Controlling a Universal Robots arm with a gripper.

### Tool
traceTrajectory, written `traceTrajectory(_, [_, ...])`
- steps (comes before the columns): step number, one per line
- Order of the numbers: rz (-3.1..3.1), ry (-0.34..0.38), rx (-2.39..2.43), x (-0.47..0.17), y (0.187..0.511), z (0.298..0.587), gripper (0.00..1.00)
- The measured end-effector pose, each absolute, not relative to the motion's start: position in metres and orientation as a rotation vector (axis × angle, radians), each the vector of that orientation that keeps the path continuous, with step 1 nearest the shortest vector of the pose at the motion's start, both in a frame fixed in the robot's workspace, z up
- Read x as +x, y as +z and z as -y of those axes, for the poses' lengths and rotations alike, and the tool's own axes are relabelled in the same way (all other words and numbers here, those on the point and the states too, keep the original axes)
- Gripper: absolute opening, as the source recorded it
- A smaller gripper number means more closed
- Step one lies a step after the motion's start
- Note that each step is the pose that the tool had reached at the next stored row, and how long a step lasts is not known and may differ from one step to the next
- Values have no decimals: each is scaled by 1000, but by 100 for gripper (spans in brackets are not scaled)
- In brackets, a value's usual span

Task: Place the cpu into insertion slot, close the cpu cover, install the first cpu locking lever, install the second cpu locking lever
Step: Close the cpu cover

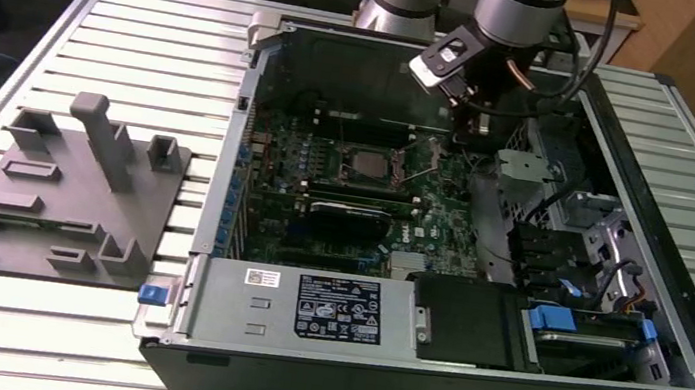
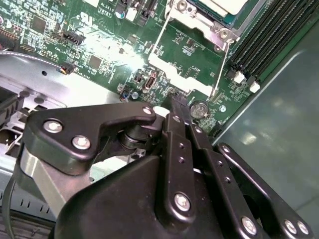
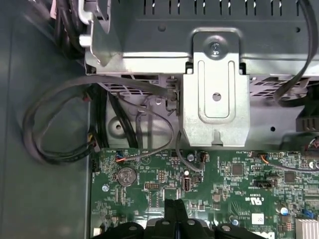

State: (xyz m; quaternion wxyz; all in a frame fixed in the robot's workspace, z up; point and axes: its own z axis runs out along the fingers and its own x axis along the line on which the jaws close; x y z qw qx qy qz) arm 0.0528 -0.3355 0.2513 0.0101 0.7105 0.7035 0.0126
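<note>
The cpu (image 2: 229,4) shows as a pale square lying in the socket on the green motherboard (image 2: 99,30). The silvery cpu cover (image 2: 197,22) stands open beside it. Thin wire levers (image 2: 160,37) run along two sides of the socket. In the exterior view the socket (image 1: 363,163) sits mid-board, and my gripper (image 1: 474,124) hangs over the board beyond the socket's far corner, toward the exterior view's right. Both wrist views show my gripper (image 2: 175,103) (image 3: 174,203) shut, fingers pressed together with nothing between them, just above the board near a coin battery (image 3: 126,175).
The open computer case (image 1: 670,197) lies on a slatted table. A metal bracket (image 3: 215,99) and black cable loops (image 3: 50,124) stand close to my gripper. Memory slots (image 2: 279,35) flank the socket. A grey fixture block (image 1: 66,188) sits at the exterior view's left, the power supply (image 1: 306,306) in front.
</note>
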Motion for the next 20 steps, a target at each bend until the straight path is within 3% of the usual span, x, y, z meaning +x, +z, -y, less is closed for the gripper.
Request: traceTrajectory(20, [-2194, 48, 2215, 30, 242, 336, 10])
